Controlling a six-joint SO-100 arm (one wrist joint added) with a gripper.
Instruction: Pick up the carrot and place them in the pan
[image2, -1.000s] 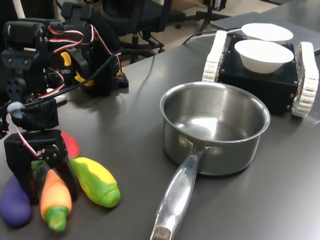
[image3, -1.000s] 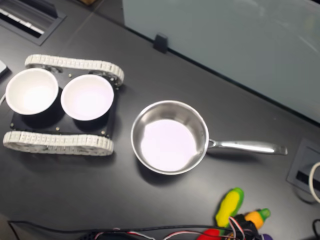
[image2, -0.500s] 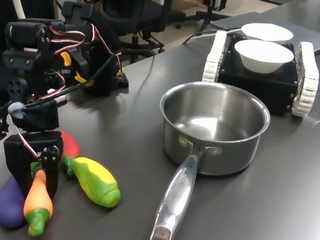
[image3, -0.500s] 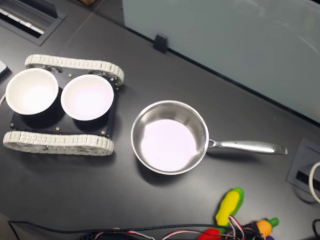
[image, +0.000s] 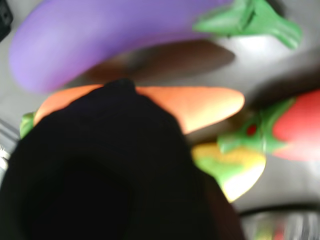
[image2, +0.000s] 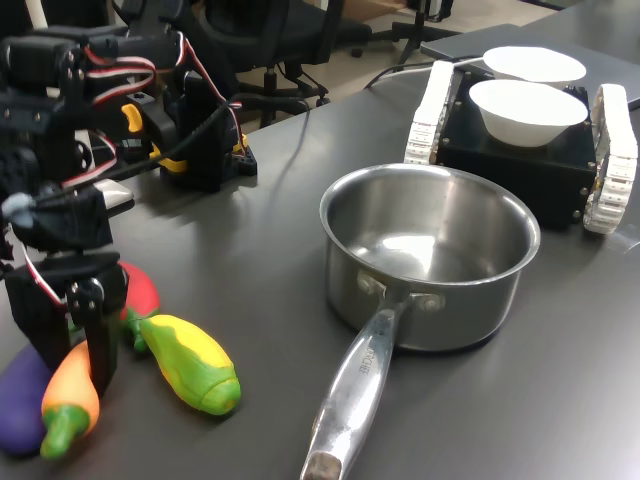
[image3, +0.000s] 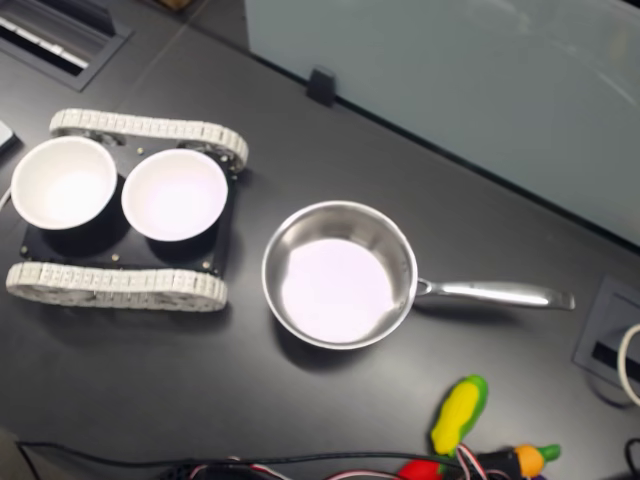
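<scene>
While the gripper (image2: 75, 345) hung low over the toys in the first exterior view, its black fingers were pressed on the carrot (image2: 68, 395), one on each side of the orange part. The carrot's green end pointed down toward the dark table (image2: 260, 260), and I could not tell if it touched the table. In the wrist view the carrot (image: 200, 105) lay half hidden behind a big black blur, which was part of the gripper. A purple eggplant toy (image2: 20, 400) lay just beside the carrot, on the side away from the pan. The yellow-green corn toy (image2: 190, 362) lay on the carrot's other side, between the carrot and the pan. A red chili toy (image2: 138, 290) lay just behind the corn, close to the gripper. The pan (image2: 430, 255) stood well apart from the carrot, upright on the table, and nothing was inside it. Its long handle (image2: 352, 395) pointed toward the front of the table in the first exterior view. Past the pan, far from the carrot, a black box with white tracks (image2: 530, 150) held two white bowls (image2: 525, 108). In the second exterior view the carrot (image3: 530, 459) showed near the bottom edge, just beside the corn (image3: 458, 412), and the pan (image3: 340, 275) sat in the middle.
</scene>
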